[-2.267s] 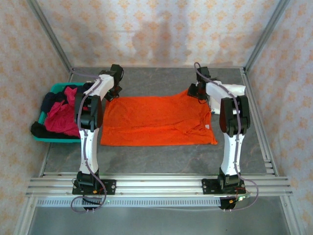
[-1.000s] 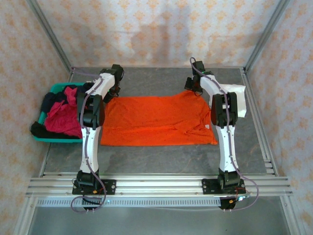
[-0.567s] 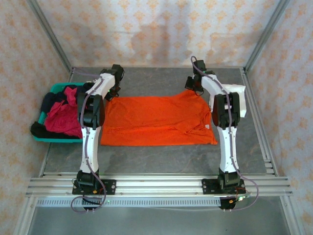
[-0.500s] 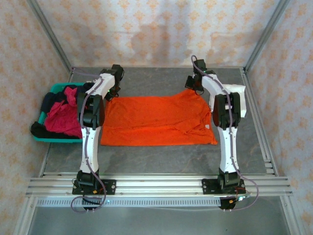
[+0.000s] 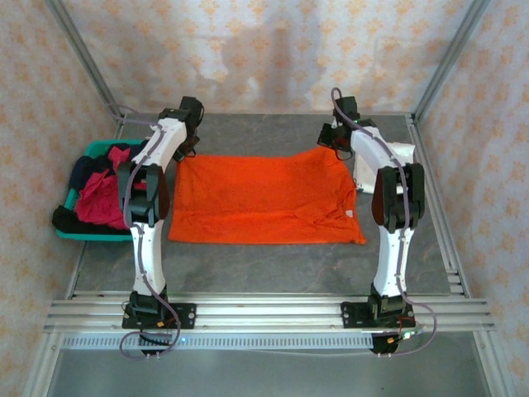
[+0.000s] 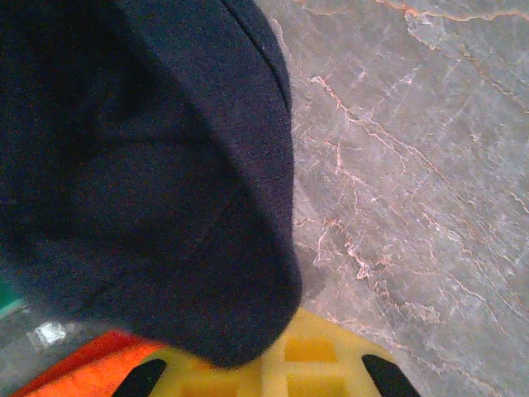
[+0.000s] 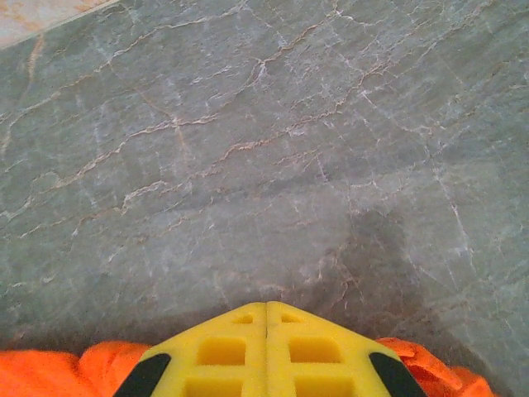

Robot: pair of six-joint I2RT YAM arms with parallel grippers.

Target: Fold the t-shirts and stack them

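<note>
Basket [image 5: 95,236] left of shirt [image 5: 264,198], seemingly apart.

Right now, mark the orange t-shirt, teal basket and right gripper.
orange t-shirt [image 5: 260,198], top external view, middle of the cloth.
teal basket [image 5: 95,236], top external view, near rim.
right gripper [image 7: 266,310], right wrist view, between shut fingertips.

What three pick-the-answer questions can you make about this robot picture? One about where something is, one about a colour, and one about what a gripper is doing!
1. Where is the orange t-shirt?
A. Draped over an arm.
B. Spread flat on the table.
C. Hanging on the wall.

2. What colour is the basket?
A. Teal.
B. Yellow.
C. Purple.

3. How is the right gripper?
A. Wide open.
B. Shut.
C. Closed around a cup.

Answers:
1. B, it lies flat in the table's middle.
2. A, its rim shows teal at the table's left side.
3. B, its yellow fingers meet with no gap, with orange cloth beneath them.
</note>
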